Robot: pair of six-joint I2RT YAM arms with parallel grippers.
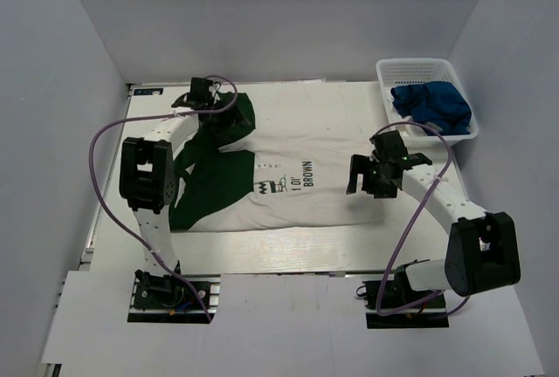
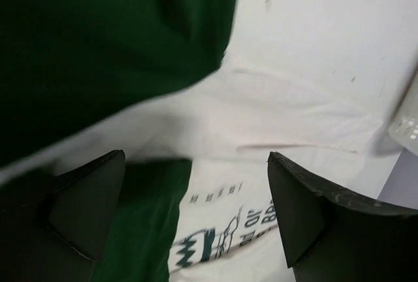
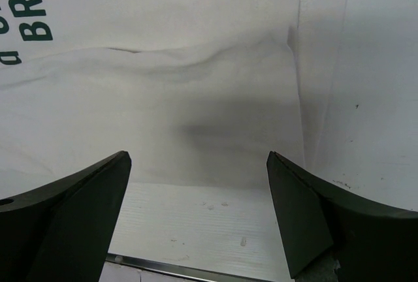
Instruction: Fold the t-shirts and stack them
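The left fingers point(image 2: 85, 210) and the right fingers point(image 3: 72, 217) stand wide open above the green-sleeved t-shirt point(image 1: 297, 185) on the table point(image 1: 349, 250), gripping nothing.

White table point(image 1: 306, 253) amid plain pale walls point(image 1: 279, 10) on three sides, soft even light

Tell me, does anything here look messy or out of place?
Yes. The white shirt lies fairly flat, but its green sleeves are bunched and folded over unevenly at its left end. A blue shirt sits crumpled in the basket, unfolded. Nothing looks torn or spilled.
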